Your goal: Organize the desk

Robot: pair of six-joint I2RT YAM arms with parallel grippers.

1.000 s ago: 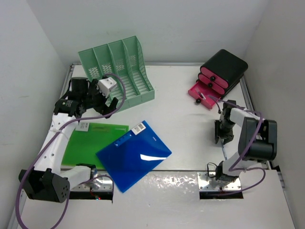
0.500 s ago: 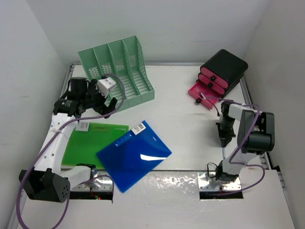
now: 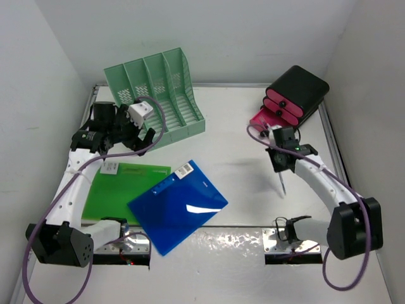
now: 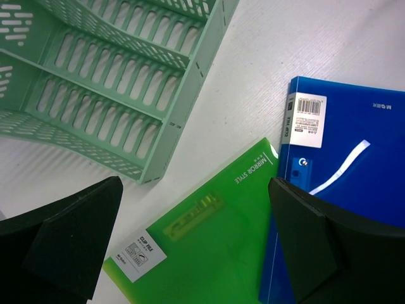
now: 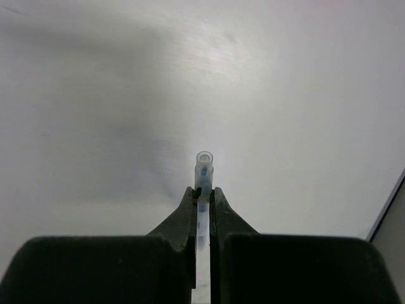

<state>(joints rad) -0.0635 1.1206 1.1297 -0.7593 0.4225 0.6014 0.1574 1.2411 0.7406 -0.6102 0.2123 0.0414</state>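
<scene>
Showing the right pincer (image 5: 202,190) shut narrowly on a slim, clear-barrelled pen (image 5: 204,166), whose end juts just past the fingertips toward the white tabletop (image 5: 126,95). The tabletop lies below both pincers, carries every item, and is judged rigid and smooth, so flat things will likely slide on it. The pen looks light, stiff and slick. The mid-barrel grip seen here suits it, though it could twist between the pads. Its tip does not touch the surface.

The black-and-pink drawer box (image 3: 294,95) stands beyond this pincer, with nothing between. The left pincer (image 4: 195,190) hangs spread wide and holds nothing. Beneath it lies a green folder (image 4: 202,247). A blue folder (image 4: 354,190) overlaps that one's edge under the right-hand finger, and a mint-green file rack (image 4: 107,82) stands ahead and to the left.

Both folders appear thin, flexible and glossy. Lying flat, they offer only an edge or corner to grip. The blue folder probably has to be shifted before the green one comes free.
</scene>
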